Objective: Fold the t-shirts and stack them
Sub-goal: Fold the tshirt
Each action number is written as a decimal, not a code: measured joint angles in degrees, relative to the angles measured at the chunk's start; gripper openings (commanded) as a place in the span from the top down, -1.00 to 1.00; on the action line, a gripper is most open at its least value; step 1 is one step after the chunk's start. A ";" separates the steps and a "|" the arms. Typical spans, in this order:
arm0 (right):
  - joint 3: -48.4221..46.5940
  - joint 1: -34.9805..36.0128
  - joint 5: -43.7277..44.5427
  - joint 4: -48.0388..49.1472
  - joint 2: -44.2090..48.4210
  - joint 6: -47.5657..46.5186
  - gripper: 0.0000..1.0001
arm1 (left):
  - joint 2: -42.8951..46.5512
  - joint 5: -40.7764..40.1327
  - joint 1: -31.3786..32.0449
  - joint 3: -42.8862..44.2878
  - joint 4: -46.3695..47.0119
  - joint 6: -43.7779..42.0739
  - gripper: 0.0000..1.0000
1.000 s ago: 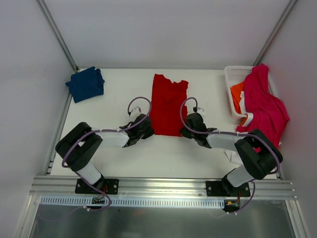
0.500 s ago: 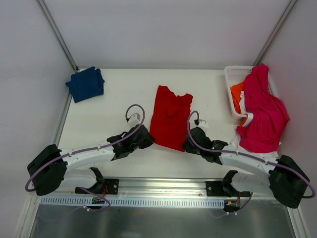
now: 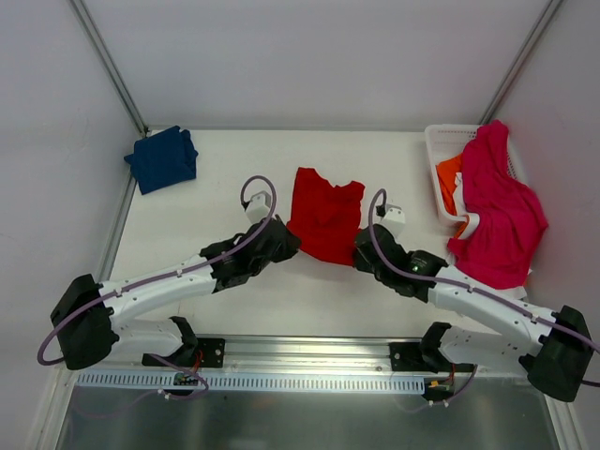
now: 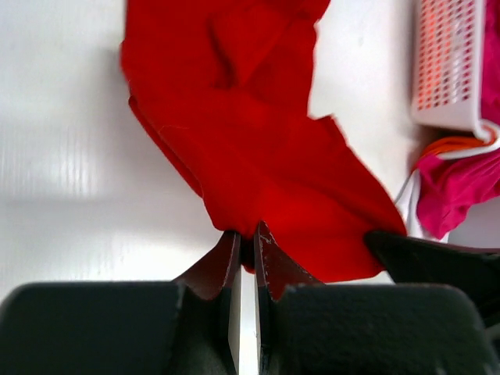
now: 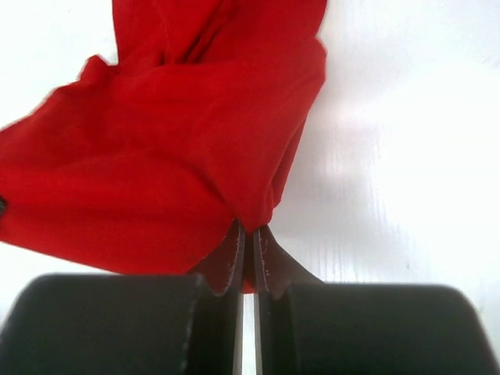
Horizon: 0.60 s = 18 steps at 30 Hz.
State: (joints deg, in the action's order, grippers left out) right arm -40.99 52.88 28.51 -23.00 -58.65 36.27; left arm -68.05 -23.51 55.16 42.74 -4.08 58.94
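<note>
Surface (image 3: 225,159): white, both arms stretched out with the grippers raised well above it from the near edge, converging toward centre.

Magenta-pink t-shirt (image 3: 497,206): draped over the right rim of the basket and hanging down its outer side, far right. Not near either tool.

Red t-shirt (image 3: 325,214): centre of the surface, collar end pointing away from the arms. The far part lies on the surface; the near hem is bunched and pulled up off it, so the shirt looks short front-to-back from the top view. It sits between the two tools, with its near edge running from one to the other.

Basket (image 3: 433,148): white, perforated, far-right corner. An orange t-shirt (image 3: 449,176) is inside it, mostly covered by the pink one. A bit of white cloth (image 3: 469,223) shows at the near end of the basket.

Navy t-shirt (image 3: 162,159): folded into a compact pile at the far-left corner, well apart from both arms.

Left tool (image 3: 286,246): at the near-left corner of the red t-shirt. The left wrist view shows the fingers (image 4: 226,254) clenched on a pinch of red hem, with only a sliver of gap and cloth fanning out away from the tips. The right arm's black housing is visible at the right edge of that view, under the hem.

Right tool (image 3: 361,255): at the near-right corner of the same shirt. The right wrist view shows the jaws nearly closed, with a fold of red cloth (image 5: 180,156) clamped between the tips and the rest spreading left and away.
</note>
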 measured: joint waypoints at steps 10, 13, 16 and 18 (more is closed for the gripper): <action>-11.89 -4.13 3.76 -3.10 -9.99 -6.32 0.99 | -5.95 -2.62 -2.45 12.20 -0.79 -6.80 1.00; -14.84 -6.03 3.78 -3.26 -12.81 -8.09 0.99 | -7.10 -1.99 -5.44 13.18 -1.01 -7.58 1.00; -18.25 -7.98 3.61 -3.08 -15.50 -9.66 0.99 | -8.70 -0.72 -8.11 14.32 -1.14 -8.15 1.00; -20.81 -9.40 3.45 -2.95 -17.55 -10.73 0.99 | -10.40 0.37 -9.99 15.98 -1.33 -8.90 1.00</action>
State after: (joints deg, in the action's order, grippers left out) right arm -61.80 43.48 31.97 -25.96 -76.20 25.54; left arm -78.46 -23.14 45.17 58.72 -5.41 50.04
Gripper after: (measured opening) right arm 0.033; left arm 0.036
